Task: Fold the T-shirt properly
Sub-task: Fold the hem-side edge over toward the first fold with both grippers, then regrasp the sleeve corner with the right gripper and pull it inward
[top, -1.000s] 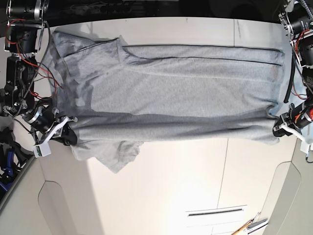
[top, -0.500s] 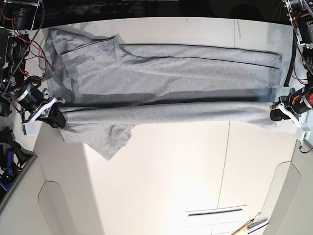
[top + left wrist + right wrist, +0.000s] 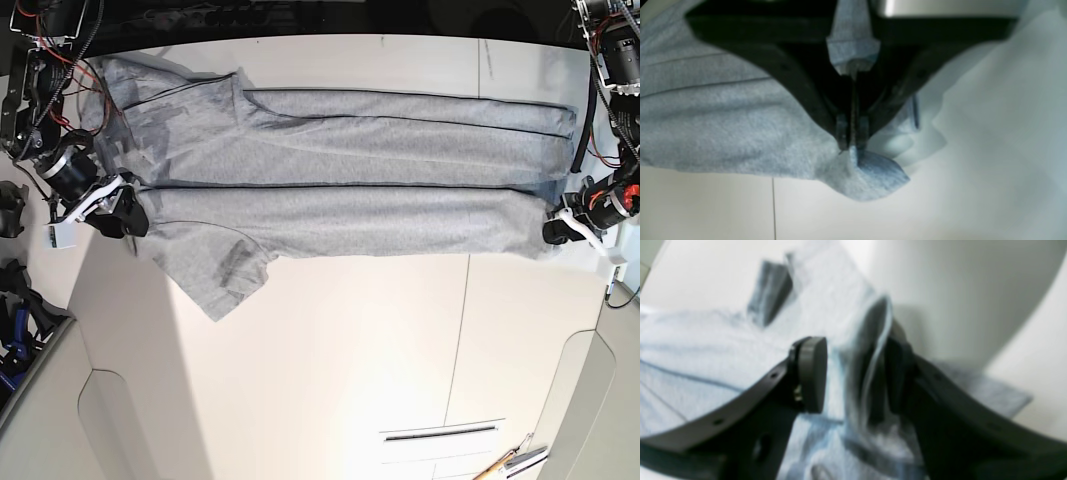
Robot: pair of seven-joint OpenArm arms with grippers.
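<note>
The light grey T-shirt (image 3: 350,170) lies lengthwise across the far half of the white table (image 3: 330,360), folded into long bands, with one sleeve (image 3: 225,280) sticking out toward the near side. In the base view my left gripper (image 3: 556,228) sits at the shirt's right end. The left wrist view shows that gripper (image 3: 852,146) shut on a pinched corner of the T-shirt (image 3: 723,126). My right gripper (image 3: 125,212) is at the shirt's left end. In the right wrist view its jaws (image 3: 853,373) stand apart, with T-shirt (image 3: 706,340) fabric draped against one finger (image 3: 893,373).
Slim tools (image 3: 510,462) lie at the table's near right corner. Red-wired arm bases (image 3: 40,90) flank the shirt's left end, and the other arm's base (image 3: 615,60) stands at the far right. Dark floor borders the table's far edge.
Both grippers have carried the shirt's near edge toward the far side and lowered it. The dark gap under the lifted fold is gone and the fabric now lies flat.
</note>
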